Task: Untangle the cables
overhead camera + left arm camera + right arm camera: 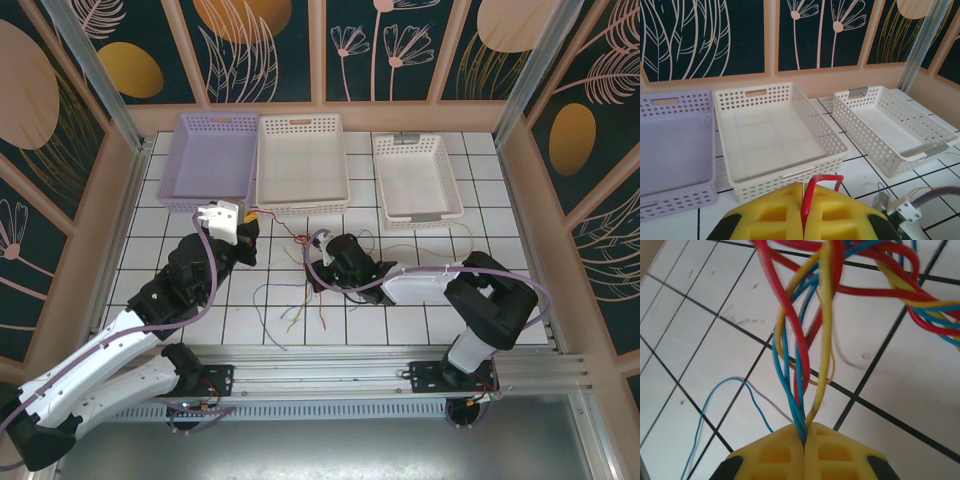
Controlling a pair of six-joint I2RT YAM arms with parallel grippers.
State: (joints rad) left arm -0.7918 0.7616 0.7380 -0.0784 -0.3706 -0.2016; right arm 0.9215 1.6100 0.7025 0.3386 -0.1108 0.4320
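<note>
The cables are thin red, blue and yellow wires tangled in a bundle [800,335] that rises from my right gripper [805,432]. That gripper is shut on blue and yellow strands, and a red strand runs down to the jaws too. In the top view the right gripper [322,262] sits mid-table, with loose cable ends [300,312] trailing toward the near edge. My left gripper [810,187] is shut on a red cable [824,178] that loops out over its pads. From the left gripper [248,235] this red cable [280,230] stretches right toward the bundle.
Three baskets stand along the back: a lilac one [172,165], a large white one [303,205] and a smaller white one [417,216]. A loose blue wire [715,395] lies on the tiles. A thin wire [455,235] curls by the small basket.
</note>
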